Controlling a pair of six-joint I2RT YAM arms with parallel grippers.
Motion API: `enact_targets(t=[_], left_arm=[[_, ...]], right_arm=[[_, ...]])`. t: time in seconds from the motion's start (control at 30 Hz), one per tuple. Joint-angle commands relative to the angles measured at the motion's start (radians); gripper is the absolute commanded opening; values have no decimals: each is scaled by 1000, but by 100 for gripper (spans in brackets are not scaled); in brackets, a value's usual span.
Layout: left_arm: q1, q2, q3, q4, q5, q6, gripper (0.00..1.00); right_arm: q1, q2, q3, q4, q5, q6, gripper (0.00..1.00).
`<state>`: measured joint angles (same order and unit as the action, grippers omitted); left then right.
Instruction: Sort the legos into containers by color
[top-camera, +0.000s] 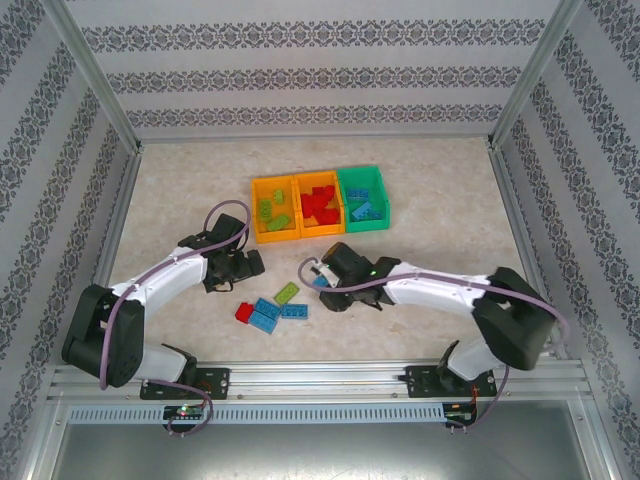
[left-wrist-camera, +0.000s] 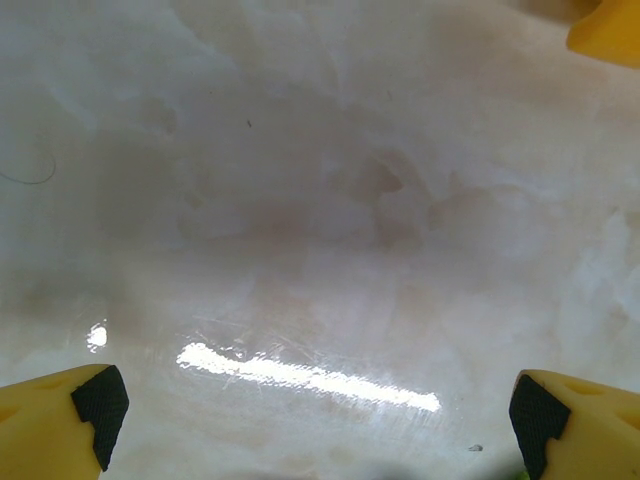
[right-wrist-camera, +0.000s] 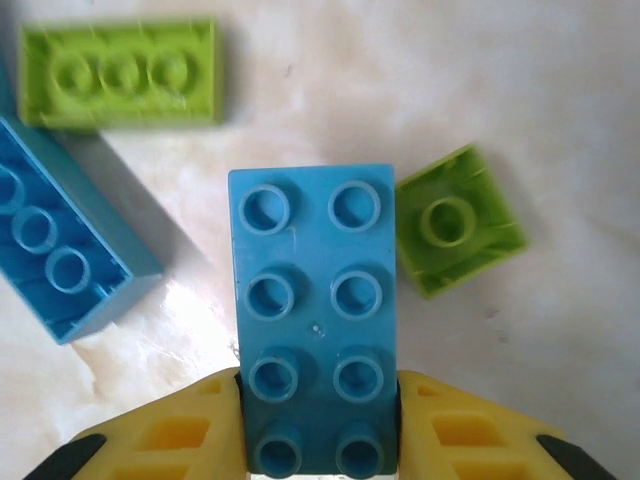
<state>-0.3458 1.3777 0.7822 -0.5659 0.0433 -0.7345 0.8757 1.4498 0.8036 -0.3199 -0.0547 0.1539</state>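
Blue two-by-four brick is studs-up, its near end pinched between the yellow fingers of my right claw. The jaws are pressed onto its long sides and the rest of it sticks out ahead of the claw. Can't tell if it is lifted off the table. Around it in the right wrist view: a small lime square brick, hollow side up, just beside its right edge — touching or not, can't tell. A long lime brick lies ahead-left, apart from it. A second blue brick lies to the left, hollow side up, near but clear. Nothing lies across the held brick. The top camera puts the claw in front of the bins, just below the middle one, with the loose legos on the table to its left — red, blue, lime, close together. That view also gives the bin row and its contents: left orange bin has lime bricks, middle orange bin has red, green bin has blue. My left claw is near the front of the left orange bin. Its wrist view adds that the fingers are spread wide over bare table with nothing between them, and an orange bin corner sits at the top right.
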Motion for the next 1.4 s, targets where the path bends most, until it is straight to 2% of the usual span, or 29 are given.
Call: enact_targets(t=[0.0,0.17,0.37,0.5,0.7,0.77,0.87,0.93,1.0,1.13,1.37], left_arm=[[-17,-39,11,26,-21,28,100],[-43,-31,34,24,-31,67,100],[-125,-11,80,31,-51,158,100],[-219,5,128,19,-84,279,100],[-309,25,159,14,-46,435,99],[-329,31,165,5,-43,467,99],[-354,35,169,-2,-25,503,98],[-371,37,167,-5,-3,537,97],[-392,44,171,-18,17,582,96],[-451,77,191,-71,21,676,95],[-518,148,258,-53,16,745,94]], right_arm=[[-66,-101,-21,89,-45,53,32],[-280,-123,34,103,-122,131,30],[-484,35,207,51,-141,236,29],[-562,170,317,43,-160,276,29],[-604,377,512,-45,-179,288,31],[-615,415,546,-51,-182,304,31],[-620,436,567,-42,-172,324,37],[-621,443,577,-44,-172,326,41],[-621,441,580,-49,-176,328,51],[-620,397,549,-29,-192,336,59],[-621,293,470,-2,-211,339,64]])
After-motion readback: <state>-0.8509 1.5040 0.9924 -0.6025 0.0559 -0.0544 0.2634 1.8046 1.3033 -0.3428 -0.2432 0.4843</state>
